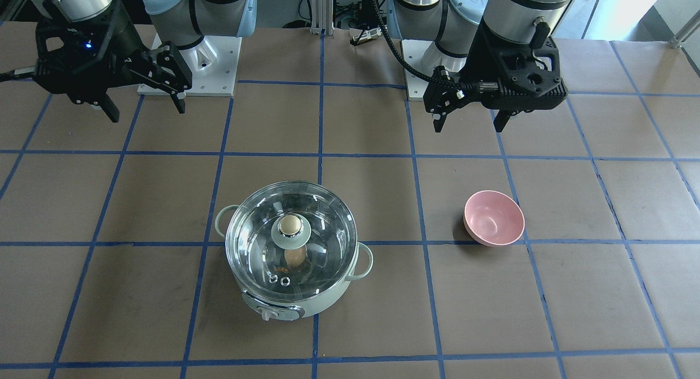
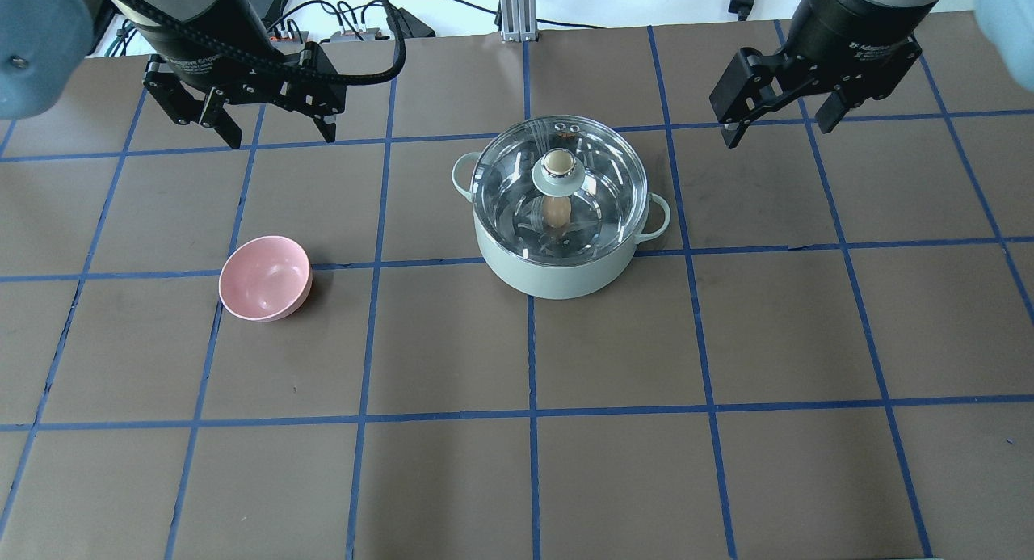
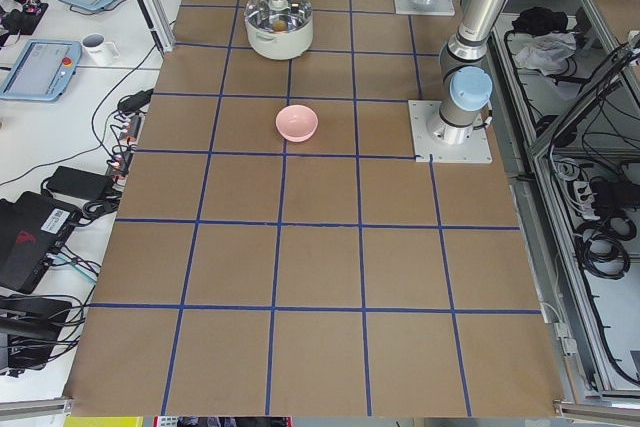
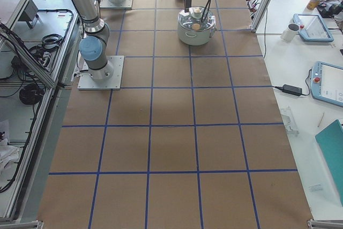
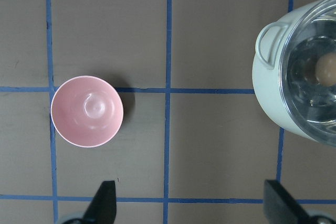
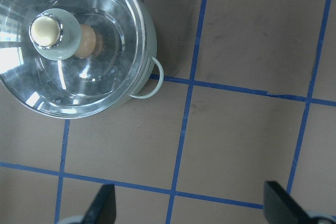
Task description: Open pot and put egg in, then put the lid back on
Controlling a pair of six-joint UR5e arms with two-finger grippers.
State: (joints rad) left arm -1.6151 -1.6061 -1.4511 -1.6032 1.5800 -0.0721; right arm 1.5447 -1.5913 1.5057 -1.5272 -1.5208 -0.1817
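Observation:
The mint-green pot (image 2: 557,273) stands mid-table with the clear glass lid (image 2: 602,192) seated on it, tan knob up. It also shows in the front view (image 1: 322,299) with the lid (image 1: 322,237) on. The light-brown egg (image 2: 556,212) lies inside on the steel bottom, seen through the glass, also in the front view (image 1: 295,257) and the right wrist view (image 6: 86,42). My left gripper (image 2: 279,132) is open and empty, high at the back left. My right gripper (image 2: 779,128) is open and empty, high at the back right. Both hang apart from the pot.
A small empty pink bowl (image 2: 265,278) sits left of the pot, under my left gripper's side; it also shows in the left wrist view (image 5: 87,110). The brown table paper carries a blue tape grid (image 2: 529,414). Arm bases stand at the back edge.

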